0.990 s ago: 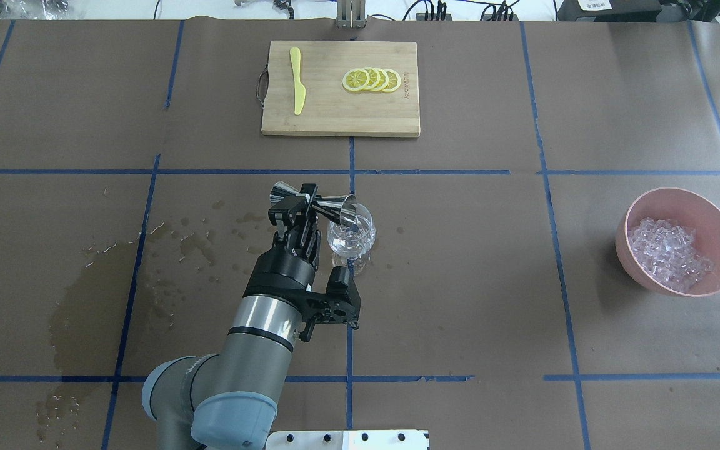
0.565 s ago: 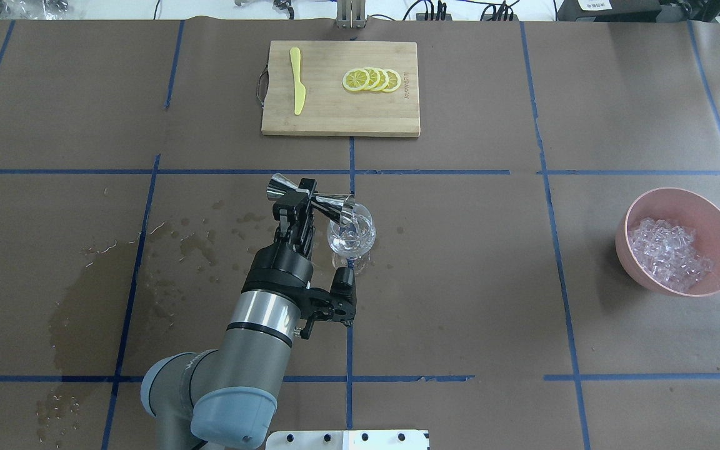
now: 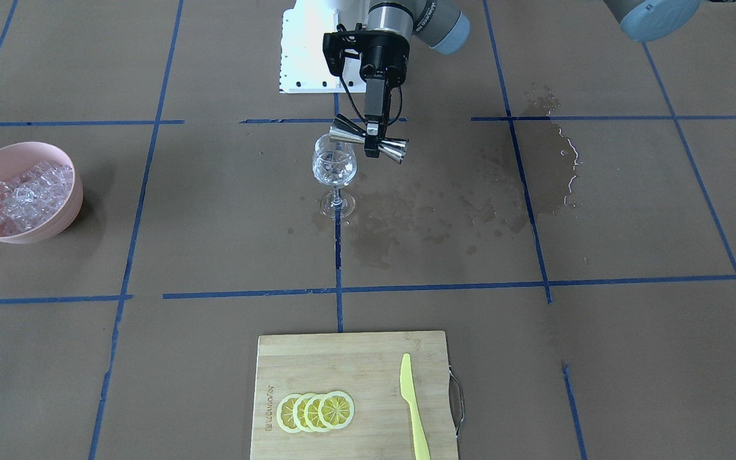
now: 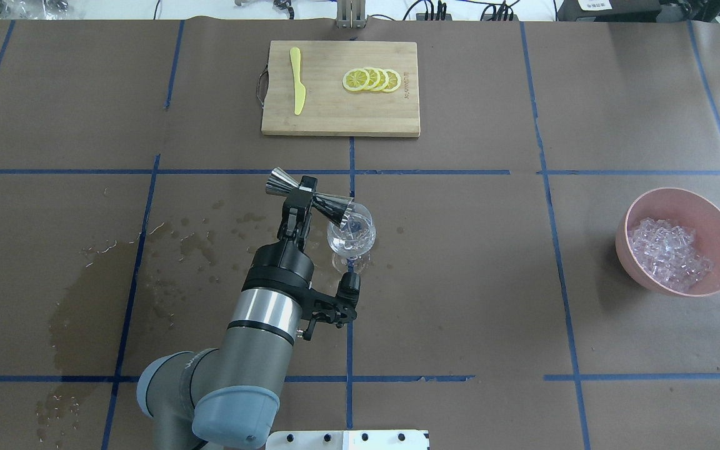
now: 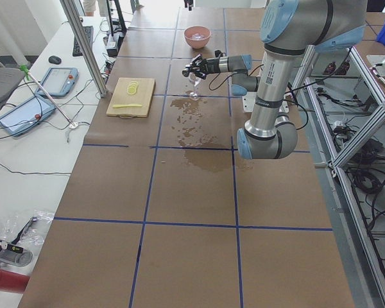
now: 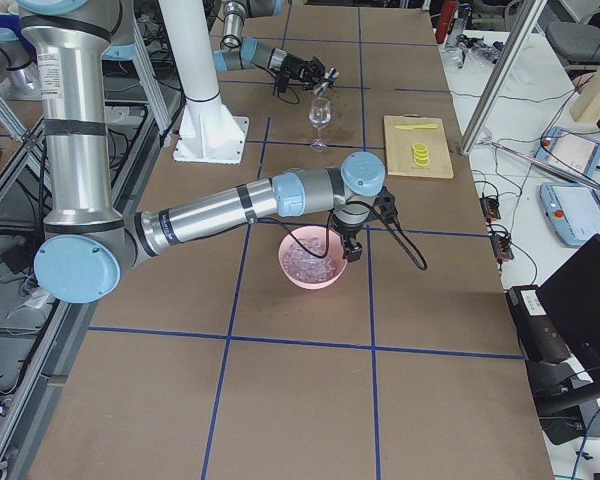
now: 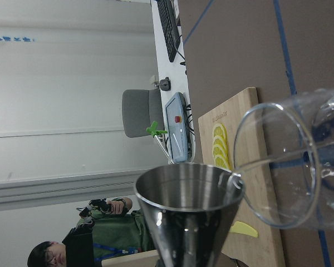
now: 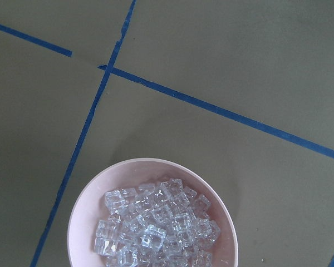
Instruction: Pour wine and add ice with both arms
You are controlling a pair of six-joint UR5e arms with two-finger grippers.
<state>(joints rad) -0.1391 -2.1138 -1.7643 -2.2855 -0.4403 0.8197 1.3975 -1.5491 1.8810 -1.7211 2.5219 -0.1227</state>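
My left gripper is shut on the waist of a steel jigger, which lies tipped on its side. The jigger's mouth rests over the rim of a stemmed wine glass. In the left wrist view the jigger meets the glass rim, and a thin thread of clear wine hangs at its lip. The ice fills a pink bowl at the right. My right gripper hovers above that bowl; I cannot tell whether it is open or shut. Its wrist view looks down on the ice.
A bamboo cutting board at the far side carries lemon slices and a yellow knife. Wet stains darken the brown paper left of the glass. The white robot base sits at the near edge.
My left wrist has rolled, tipping the jigger more steeply so that its mouth dips lower into the glass. The glass and the bowl have not moved.
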